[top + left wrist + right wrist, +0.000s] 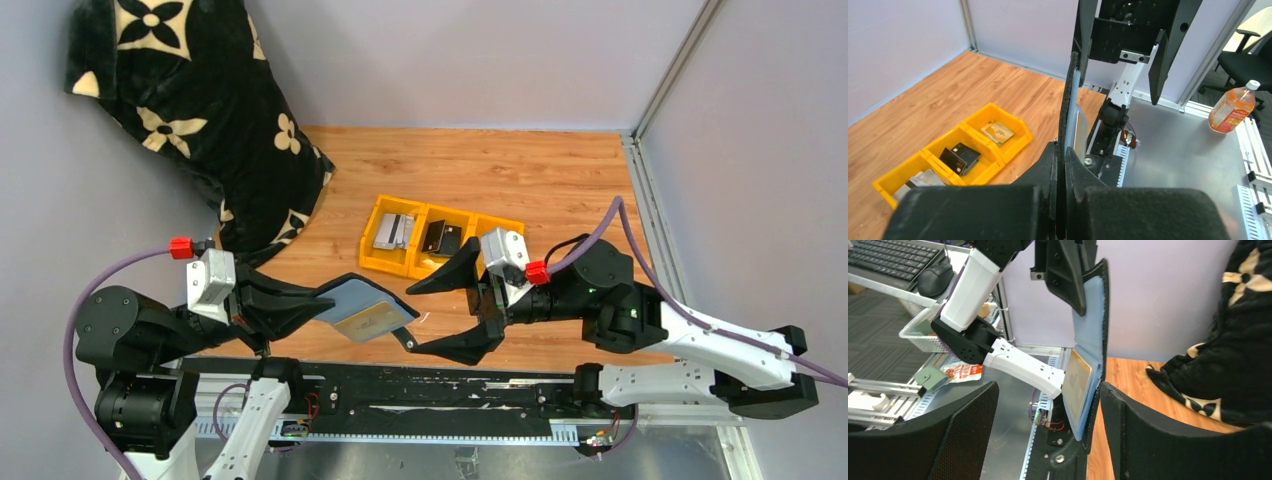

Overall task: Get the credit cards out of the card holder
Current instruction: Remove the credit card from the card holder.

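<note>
Inside holder (1094,335), tan card (1077,386) facing right wrist

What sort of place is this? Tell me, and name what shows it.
Probably a robotics lab bench inside an office: a wood-topped table walled by pale partitions, with a keyboard, a mouse and an office chair just beyond.
</note>
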